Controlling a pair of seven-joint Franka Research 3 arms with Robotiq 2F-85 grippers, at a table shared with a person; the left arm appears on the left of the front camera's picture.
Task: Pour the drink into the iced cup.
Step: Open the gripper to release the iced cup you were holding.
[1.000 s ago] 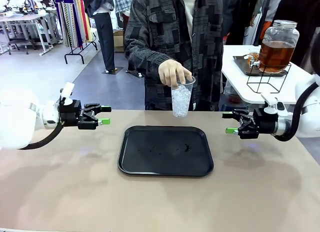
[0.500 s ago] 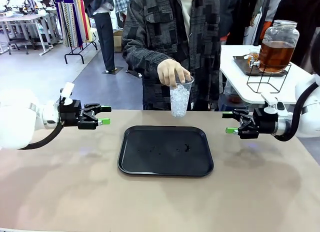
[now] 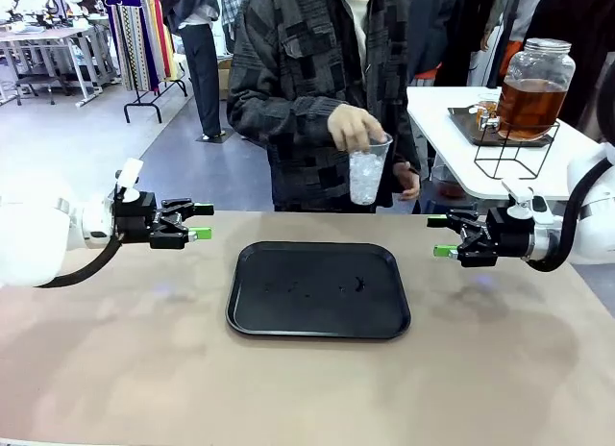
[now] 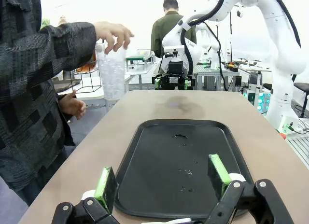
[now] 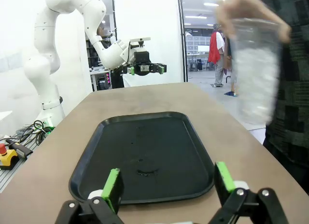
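Note:
A person's hand (image 3: pixel 354 127) holds the clear iced cup (image 3: pixel 366 173) by its rim, up off the table beyond the far edge; the cup also shows in the left wrist view (image 4: pixel 112 72) and, blurred, in the right wrist view (image 5: pixel 256 74). The amber-brown drink fills a glass dispenser jar (image 3: pixel 533 88) with a silver lid on a wire stand on the side table at the back right. My left gripper (image 3: pixel 203 221) hovers open over the table's left side, empty. My right gripper (image 3: pixel 440 235) hovers open at the right, empty. Both point toward the middle.
A black tray (image 3: pixel 319 288) lies in the middle of the tan table, with a few droplets on it. The white side table (image 3: pixel 452 119) stands behind the right gripper. Clothes racks and other people stand far behind.
The person has lifted the iced cup and carried it to the right, toward the side table with the dispenser, and turned that way. Both grippers stayed still and open.

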